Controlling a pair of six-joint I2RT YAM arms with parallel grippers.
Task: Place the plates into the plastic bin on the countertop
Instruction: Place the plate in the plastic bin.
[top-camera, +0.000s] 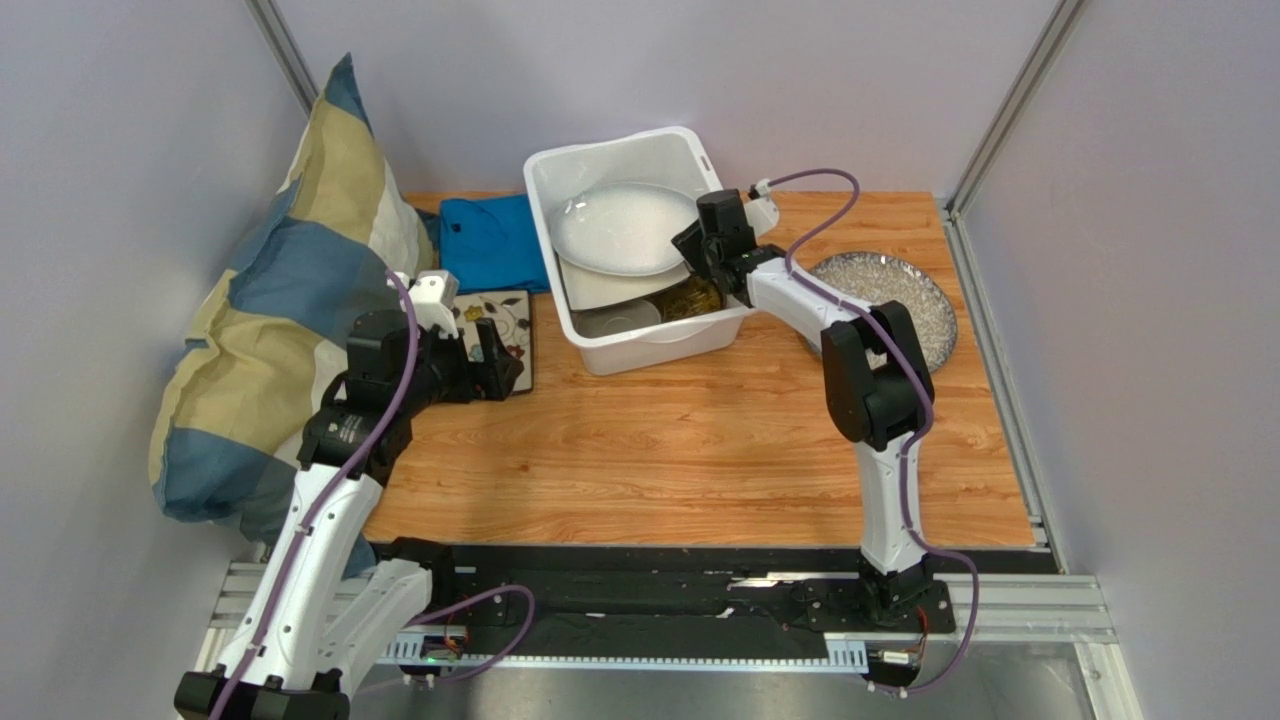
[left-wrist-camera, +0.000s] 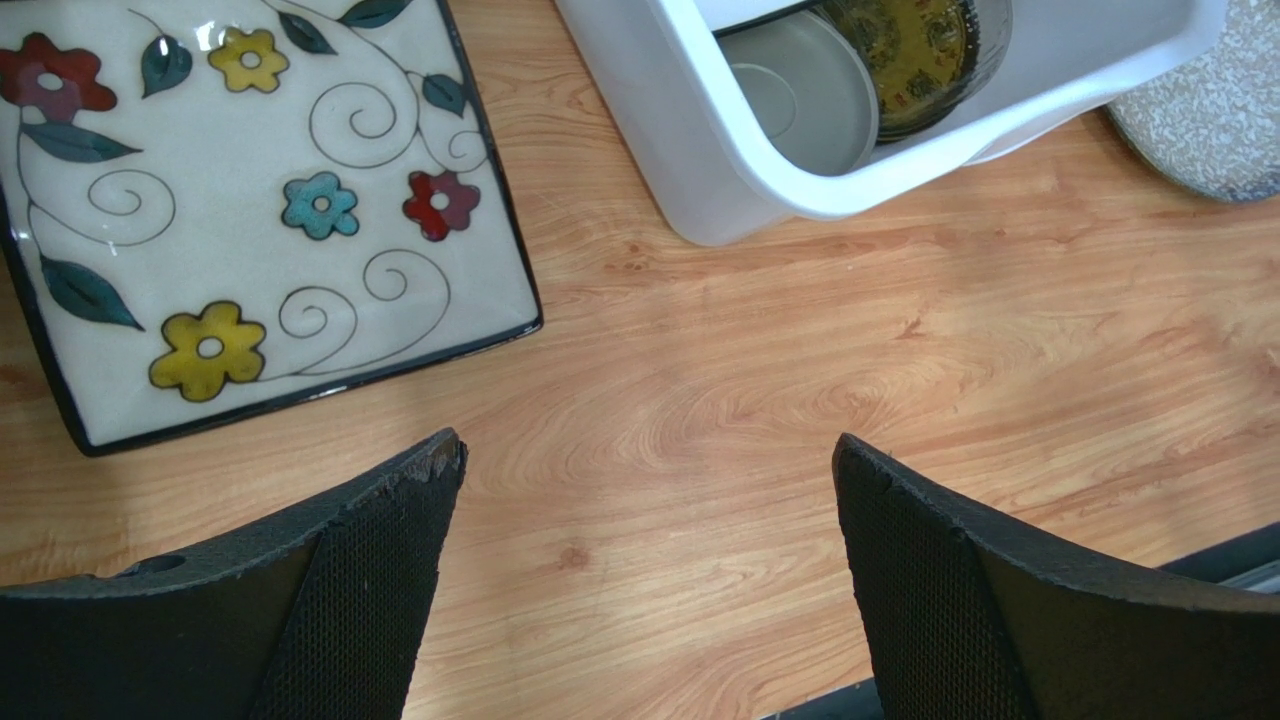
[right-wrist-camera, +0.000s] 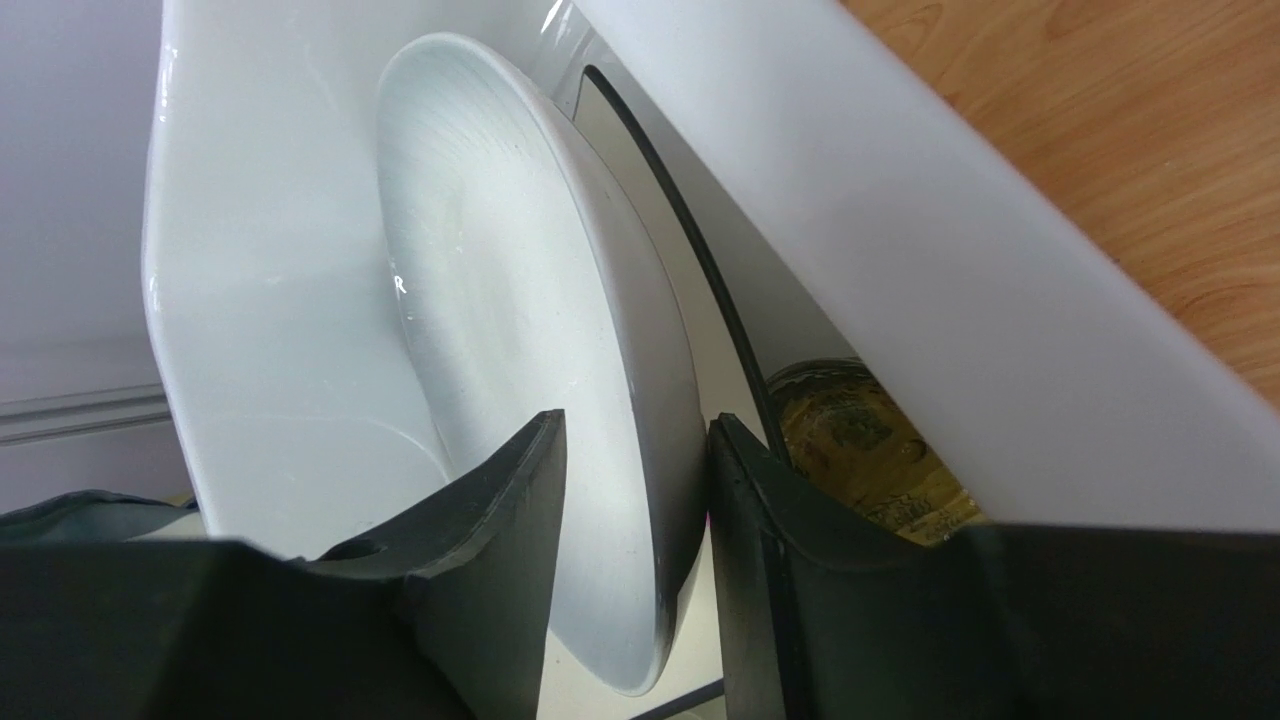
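Plates first: the white platter (right-wrist-camera: 496, 300) leans tilted inside the plastic bin (top-camera: 661, 348), which sits at the far side of the bench (top-camera: 676, 450). A dark-edged plate (right-wrist-camera: 684, 255) stands between the platter and the bin wall. Lower in the bin I see a small yellowish dish (left-wrist-camera: 909, 53) and a small grey plate (left-wrist-camera: 796, 98).

My right gripper (right-wrist-camera: 631, 428) reaches over the bin's right wall. Its jaws stand apart on either side of the platter's rim, and I cannot tell whether they press on it.

The flowered square plate (left-wrist-camera: 256, 210) lies flat on the bench left of the bin, and the speckled round plate (top-camera: 902, 293) lies to its right, both outside the bin. My left gripper (left-wrist-camera: 646, 450) hangs over bare wood just beside the flowered plate, jaws wide apart with nothing between them.

A blue cloth (top-camera: 489, 240) lies behind the flowered plate, and a pillow (top-camera: 286, 300) rests against the left wall.
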